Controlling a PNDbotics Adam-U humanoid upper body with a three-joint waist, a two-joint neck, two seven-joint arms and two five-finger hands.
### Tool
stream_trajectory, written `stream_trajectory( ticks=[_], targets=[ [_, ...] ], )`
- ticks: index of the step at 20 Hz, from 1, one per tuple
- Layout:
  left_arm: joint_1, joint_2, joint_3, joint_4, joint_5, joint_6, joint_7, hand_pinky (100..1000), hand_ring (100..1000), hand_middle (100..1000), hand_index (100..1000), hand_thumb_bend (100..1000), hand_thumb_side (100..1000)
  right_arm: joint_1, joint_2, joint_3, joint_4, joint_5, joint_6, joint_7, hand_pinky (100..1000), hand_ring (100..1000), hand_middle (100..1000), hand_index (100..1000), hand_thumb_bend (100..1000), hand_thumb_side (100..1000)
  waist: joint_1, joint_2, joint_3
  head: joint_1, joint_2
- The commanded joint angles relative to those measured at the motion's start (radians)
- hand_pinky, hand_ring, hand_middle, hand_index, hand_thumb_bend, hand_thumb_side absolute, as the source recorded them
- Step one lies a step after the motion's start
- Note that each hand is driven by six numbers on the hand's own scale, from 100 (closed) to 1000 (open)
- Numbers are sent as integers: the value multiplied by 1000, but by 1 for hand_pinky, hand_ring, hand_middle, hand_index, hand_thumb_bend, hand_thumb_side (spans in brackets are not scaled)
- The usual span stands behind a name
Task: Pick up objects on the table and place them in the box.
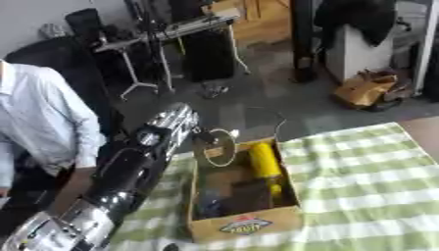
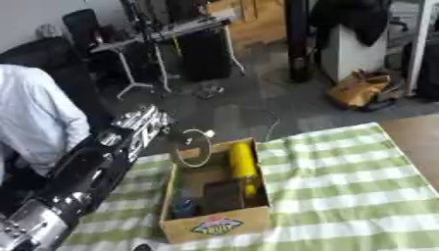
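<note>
Box [image 1: 244, 226] holds yellow cylinder [image 1: 265, 164] | left robot hand [image 2: 190, 139] blurred, grip unclear, maybe ring

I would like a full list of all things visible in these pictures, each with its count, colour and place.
cardboard box: one, brown, on the table's left part, open.
yellow cylinder: one, lying inside the box along its right wall.
dark objects: several, inside the box; kinds unclear.
ring-shaped thing: one, pale, at the box's far left corner.
tablecloth: one, green and white checked, covering the table.
brown bag: one, on the floor beyond.
left arm: one, black and silver, reaching toward the box; its hand is unclear.
</note>
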Motion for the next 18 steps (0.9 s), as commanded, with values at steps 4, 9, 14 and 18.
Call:
stream_trajectory(
  ticks=[4, 9, 14, 18],
  targets=[
    [-13, 6, 17, 2, -43, 79, -97, 526, 455, 348, 629, 306, 1000, -8, -22, 0, -16, -6, -8, 1, 754, 995, 883, 876, 100, 1000, -14, -9, -6, 8, -12],
    [-19, 0, 27, -36, 55, 79, -97, 816, 859, 789, 961, 429, 1000, -8, -23, 0, -16, -7, -8, 0, 753, 995, 883, 876, 100, 1000, -14, -10, -9, 11, -10],
    [-16, 4, 19, -84, 172, 110, -97, 911, 978, 945, 1000, 431, 1000, -8, -21, 0, -16, -7, -6, 1, 752, 995, 883, 877, 100, 1000, -14, -9, -9, 11, -11],
    [-15, 4, 8, -99, 183, 132, -86, 1000, 1000, 1000, 1000, 400, 1000, -10, -18, 2, -16, -6, -6, 2, 752, 995, 883, 876, 100, 1000, -13, -7, -16, 12, -12]
  ],
)
